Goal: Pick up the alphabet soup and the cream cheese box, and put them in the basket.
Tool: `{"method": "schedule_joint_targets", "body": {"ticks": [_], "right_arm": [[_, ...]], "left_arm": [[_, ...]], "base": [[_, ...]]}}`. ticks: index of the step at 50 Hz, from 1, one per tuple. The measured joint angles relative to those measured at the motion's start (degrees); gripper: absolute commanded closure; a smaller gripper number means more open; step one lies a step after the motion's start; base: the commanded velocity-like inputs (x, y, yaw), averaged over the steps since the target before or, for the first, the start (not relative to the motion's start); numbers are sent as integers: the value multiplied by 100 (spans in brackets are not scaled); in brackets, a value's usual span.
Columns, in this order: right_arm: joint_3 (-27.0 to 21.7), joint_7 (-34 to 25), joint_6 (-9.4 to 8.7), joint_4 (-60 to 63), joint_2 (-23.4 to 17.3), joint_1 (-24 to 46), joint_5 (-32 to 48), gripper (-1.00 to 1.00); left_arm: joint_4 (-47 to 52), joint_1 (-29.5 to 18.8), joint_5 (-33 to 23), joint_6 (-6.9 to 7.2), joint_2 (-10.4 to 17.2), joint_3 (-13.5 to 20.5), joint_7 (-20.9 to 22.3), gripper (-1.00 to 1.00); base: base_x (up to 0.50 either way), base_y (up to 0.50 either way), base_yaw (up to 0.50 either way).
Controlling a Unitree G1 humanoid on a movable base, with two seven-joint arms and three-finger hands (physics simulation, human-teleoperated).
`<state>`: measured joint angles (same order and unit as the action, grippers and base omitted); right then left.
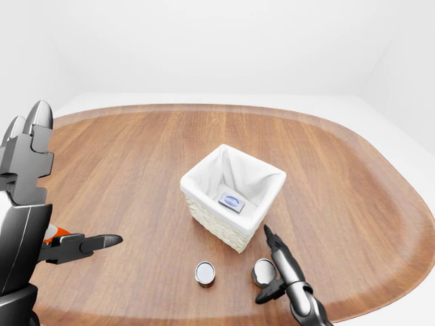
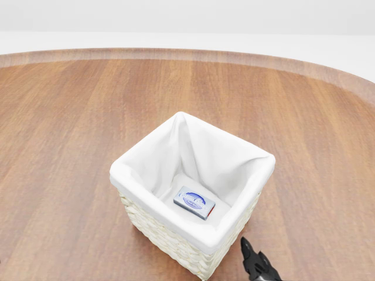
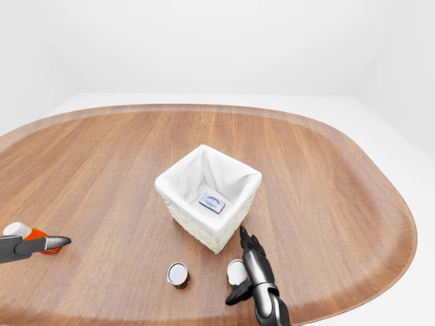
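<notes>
The white-lined wicker basket (image 2: 166,236) stands mid-table with the blue cream cheese box (image 2: 194,202) lying flat on its bottom. Two small cans stand below the basket in the left-eye view. One with a reddish side (image 1: 204,273) stands alone; a grey one (image 1: 263,271) stands between the spread fingers of my right hand (image 3: 236,267), which is open about it. I cannot tell which can is the alphabet soup. My left hand (image 1: 87,244) hovers open at the far left, fingers stretched out flat.
A red-orange item with a white top (image 3: 23,231) sits just behind my left hand. The wooden oval table (image 1: 136,163) spreads wide around the basket. In the head view only a dark fingertip (image 2: 252,261) shows by the basket's lower right corner.
</notes>
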<state>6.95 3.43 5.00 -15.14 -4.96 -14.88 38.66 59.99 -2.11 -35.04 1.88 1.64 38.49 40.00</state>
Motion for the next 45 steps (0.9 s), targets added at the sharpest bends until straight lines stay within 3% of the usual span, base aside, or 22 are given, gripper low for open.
{"method": "schedule_joint_targets", "body": {"ticks": [16,20,21,36,45], "right_arm": [[41,35,0,-215,-30,37,121,-96],[60,17,0,-243,-38,30,144,32],[70,5,0,-246,-39,24,145,100],[77,-61,0,-163,-93,-11,130,100],[-311,-177,0,47,-90,-45,-153,100]], "left_arm": [[0,-7,-12,-1,-4,-4,0,-100],[0,-3,-18,1,-3,-11,0,-100],[0,0,-20,2,-3,-15,0,-100],[1,27,-31,19,6,-42,0,-100],[0,60,-47,25,10,-73,0,-100]], "base": [[0,0,0],[0,0,0],[0,0,0],[0,0,0],[0,0,0]]}}
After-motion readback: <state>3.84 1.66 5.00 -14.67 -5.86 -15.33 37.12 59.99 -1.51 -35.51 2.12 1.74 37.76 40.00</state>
